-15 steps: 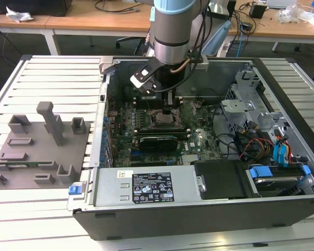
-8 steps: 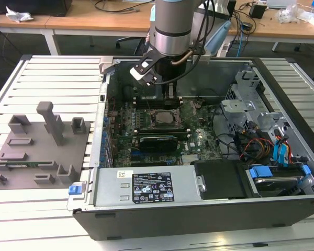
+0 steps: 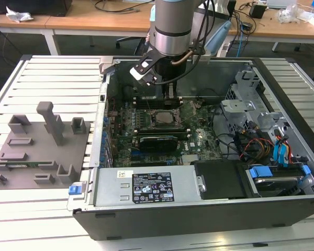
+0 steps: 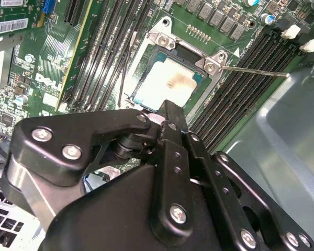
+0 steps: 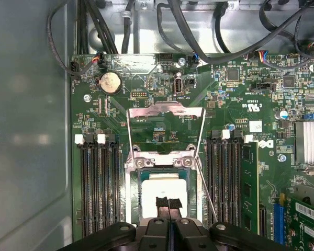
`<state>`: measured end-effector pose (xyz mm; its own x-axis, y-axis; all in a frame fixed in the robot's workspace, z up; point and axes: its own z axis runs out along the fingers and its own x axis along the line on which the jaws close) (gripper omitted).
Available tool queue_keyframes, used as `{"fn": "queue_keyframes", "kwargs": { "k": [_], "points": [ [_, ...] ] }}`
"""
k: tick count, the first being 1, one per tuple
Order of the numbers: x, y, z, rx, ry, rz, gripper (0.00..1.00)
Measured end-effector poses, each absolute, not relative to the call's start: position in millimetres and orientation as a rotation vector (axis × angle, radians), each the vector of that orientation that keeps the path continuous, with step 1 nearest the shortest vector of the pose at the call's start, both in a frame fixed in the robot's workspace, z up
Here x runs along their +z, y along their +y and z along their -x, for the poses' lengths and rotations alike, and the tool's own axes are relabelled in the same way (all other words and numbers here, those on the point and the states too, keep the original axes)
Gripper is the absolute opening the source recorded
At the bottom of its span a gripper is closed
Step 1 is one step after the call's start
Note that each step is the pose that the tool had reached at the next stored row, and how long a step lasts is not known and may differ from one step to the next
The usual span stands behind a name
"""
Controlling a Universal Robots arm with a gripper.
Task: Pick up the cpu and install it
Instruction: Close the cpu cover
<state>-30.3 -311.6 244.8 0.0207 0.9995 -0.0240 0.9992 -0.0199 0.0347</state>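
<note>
The cpu (image 5: 159,189), a square chip with a bright silver top, lies flat inside the motherboard socket (image 5: 133,196); it also shows in the second wrist view (image 4: 165,83). My gripper (image 5: 168,204) hangs just above the chip's middle, fingers pressed together with nothing visible between them. In the second wrist view the gripper's (image 4: 166,109) black fingers end over the chip's near edge. The socket's metal load plate (image 5: 165,112) stands flipped open, and its thin lever (image 4: 251,70) sticks out to one side. In the exterior view the arm (image 3: 170,31) reaches down into the open computer case above the socket (image 3: 162,118).
Memory slots (image 5: 97,188) flank the socket on both sides. An expansion card (image 3: 157,141) sits just in front of the socket. A grey tray (image 3: 21,157) with grey plastic blocks lies at the exterior view's left. Drive cages and cables (image 3: 261,136) fill the case's right side.
</note>
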Motion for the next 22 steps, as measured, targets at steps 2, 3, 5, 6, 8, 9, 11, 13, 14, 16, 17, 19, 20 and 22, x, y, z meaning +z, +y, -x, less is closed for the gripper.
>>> {"fn": "queue_keyframes", "kwargs": {
  "k": [2, 3, 5, 6, 8, 9, 11, 13, 14, 16, 17, 19, 20, 22],
  "points": [
    [244.9, -311.6, 30.3, 0.011, 2.17, -2.214, 0.11],
    [244.9, -311.6, 30.3, 0.011, 2.17, -2.214, 0.11],
    [244.9, -311.6, 30.3, 0.011, 2.17, -2.214, 0.11],
    [244.9, -311.6, 30.3, 0.011, 2.17, -2.214, 0.11],
    [246.2, -311.6, 30.4, 0.01, 2.17, -2.214, 0.11],
    [248.3, -311.6, 30.3, 0.011, 2.17, -2.214, 0.11],
    [252.8, -311.6, 30.3, 0.011, 2.17, -2.214, 0.11],
    [257.5, -311.6, 30.4, 0.011, 2.17, -2.214, 0.11],
    [259.2, -311.6, 30.3, 0.011, 2.17, -2.214, 0.11],
    [265.3, -311.6, 30.3, 0.011, 2.17, -2.214, 0.11],
    [268.6, -311.6, 30.3, 0.011, 2.17, -2.214, 0.11],
    [272.4, -311.6, 30.4, 0.011, 2.17, -2.214, 0.11],
    [275.3, -311.6, 30.4, 0.011, 2.17, -2.214, 0.11],
    [279.6, -311.6, 30.3, 0.011, 2.17, -2.214, 0.11]
  ]
}}
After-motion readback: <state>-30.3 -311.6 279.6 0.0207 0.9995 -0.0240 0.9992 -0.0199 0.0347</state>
